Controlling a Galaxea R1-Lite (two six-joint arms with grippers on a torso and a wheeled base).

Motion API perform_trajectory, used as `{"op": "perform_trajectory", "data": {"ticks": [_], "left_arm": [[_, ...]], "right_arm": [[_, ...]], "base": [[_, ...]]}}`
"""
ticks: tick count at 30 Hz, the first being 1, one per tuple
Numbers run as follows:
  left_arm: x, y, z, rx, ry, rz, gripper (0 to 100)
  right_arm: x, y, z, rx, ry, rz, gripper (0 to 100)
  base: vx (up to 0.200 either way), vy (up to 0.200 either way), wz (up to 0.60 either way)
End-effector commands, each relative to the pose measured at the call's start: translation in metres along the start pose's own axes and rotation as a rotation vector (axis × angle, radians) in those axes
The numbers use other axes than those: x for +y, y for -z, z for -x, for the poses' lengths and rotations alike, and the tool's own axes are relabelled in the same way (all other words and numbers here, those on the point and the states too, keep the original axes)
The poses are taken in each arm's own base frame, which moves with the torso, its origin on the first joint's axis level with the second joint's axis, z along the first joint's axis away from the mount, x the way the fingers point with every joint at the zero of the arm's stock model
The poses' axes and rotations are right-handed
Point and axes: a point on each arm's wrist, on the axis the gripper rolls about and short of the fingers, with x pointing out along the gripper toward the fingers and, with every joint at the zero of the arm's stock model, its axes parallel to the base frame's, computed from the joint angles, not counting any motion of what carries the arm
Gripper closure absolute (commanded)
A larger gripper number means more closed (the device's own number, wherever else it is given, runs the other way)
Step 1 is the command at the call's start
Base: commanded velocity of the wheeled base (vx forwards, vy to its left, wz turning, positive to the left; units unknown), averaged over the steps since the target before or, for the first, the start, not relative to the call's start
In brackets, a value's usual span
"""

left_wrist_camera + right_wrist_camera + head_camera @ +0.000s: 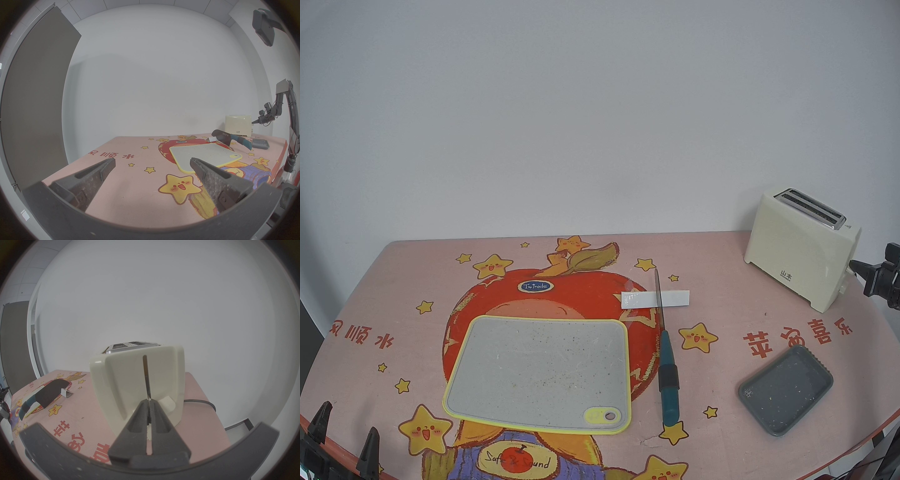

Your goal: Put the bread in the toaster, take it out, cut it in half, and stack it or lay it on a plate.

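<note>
The cream toaster stands at the table's far right, its two slots on top; what lies inside them is hidden. My right gripper is shut, its tips against the low end of the lever slot on the toaster's end face. A grey rectangular plate lies in front of the toaster. The teal-handled knife lies right of the grey cutting board, blade on a white rest. My left gripper hangs open over the front left corner, nothing between its fingers.
The rectangular table wears a pink cloth with an apple cartoon. A white wall stands close behind it. The toaster's cord trails off the right edge. Bare cloth lies between the board and my left gripper.
</note>
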Motion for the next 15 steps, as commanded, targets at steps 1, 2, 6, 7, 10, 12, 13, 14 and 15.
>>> {"op": "perform_trajectory", "data": {"ticks": [1,2,6,7,10,12,13,14,15], "left_arm": [[-0.0001,0.0052,-0.0004,0.005,-0.001,0.0,0],[-0.0001,0.0052,-0.0004,0.005,-0.001,0.0,0],[-0.0001,0.0052,-0.0004,0.005,-0.001,0.0,0],[-0.0001,0.0052,-0.0004,0.005,-0.001,0.0,0],[-0.0001,0.0052,-0.0004,0.005,-0.001,0.0,0],[-0.0001,0.0052,-0.0004,0.005,-0.001,0.0,0],[-0.0001,0.0052,-0.0004,0.005,-0.001,0.0,0],[-0.0001,0.0052,-0.0004,0.005,-0.001,0.0,0],[-0.0001,0.0052,-0.0004,0.005,0.001,0.0,0]], "right_arm": [[-0.0002,0.0029,-0.0011,0.011,-0.002,-0.009,100],[-0.0002,0.0029,-0.0011,0.011,-0.002,-0.007,100],[-0.001,0.0044,-0.0017,0.015,-0.001,-0.013,100],[-0.001,0.0044,-0.0017,0.015,-0.001,-0.013,100],[-0.0009,0.0009,-0.0008,0.004,-0.001,-0.004,100],[-0.0018,-0.0019,-0.0006,-0.004,0.002,0.002,100],[-0.0019,-0.0023,-0.0006,-0.005,0.002,0.003,100],[-0.0019,-0.0023,-0.0006,-0.005,0.002,0.003,100],[-0.0019,-0.0023,-0.0006,-0.005,0.002,0.003,100]], "base": [[0.0,0.0,0.0],[0.0,0.0,0.0],[0.0,0.0,0.0],[0.0,0.0,0.0],[0.0,0.0,0.0],[0.0,0.0,0.0],[0.0,0.0,0.0],[0.0,0.0,0.0],[0.0,0.0,0.0]]}}
